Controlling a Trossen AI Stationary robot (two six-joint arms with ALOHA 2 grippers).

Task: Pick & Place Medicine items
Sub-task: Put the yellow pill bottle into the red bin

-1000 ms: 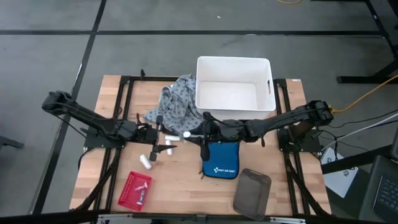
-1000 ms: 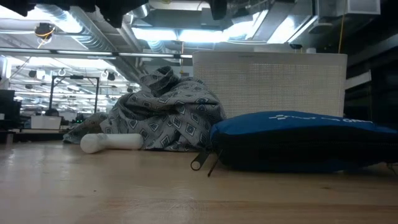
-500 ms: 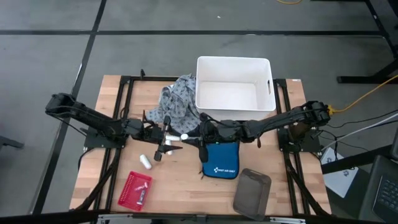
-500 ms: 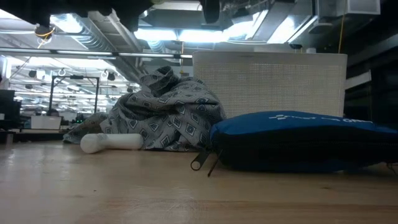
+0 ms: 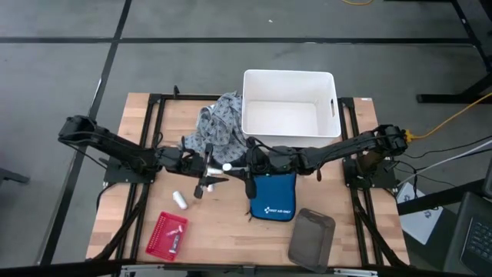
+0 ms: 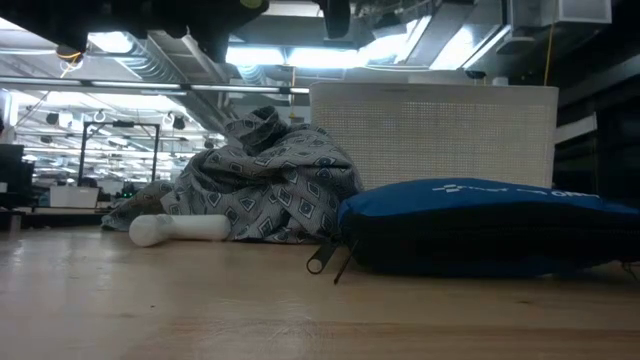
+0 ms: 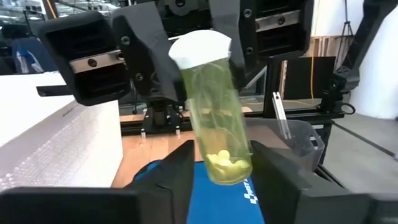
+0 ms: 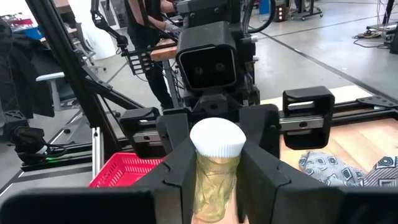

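Basically, w/ right hand gripping & left hand (image 7: 222, 152) still closing on pill bottle (image 7: 214, 112) left of blue pouch (image 5: 273, 196), a mistimed release could drop it.

A wooden desk (image 5: 223, 223) holds a white bin (image 5: 289, 115) at its far middle. A grey patterned cloth (image 5: 219, 127) lies crumpled just left of the bin, touching it. A blue first-aid pouch (image 5: 273, 201) sits nearer, centre. A red basket (image 5: 165, 233) lies near left; a grey tray (image 5: 311, 238) near right.
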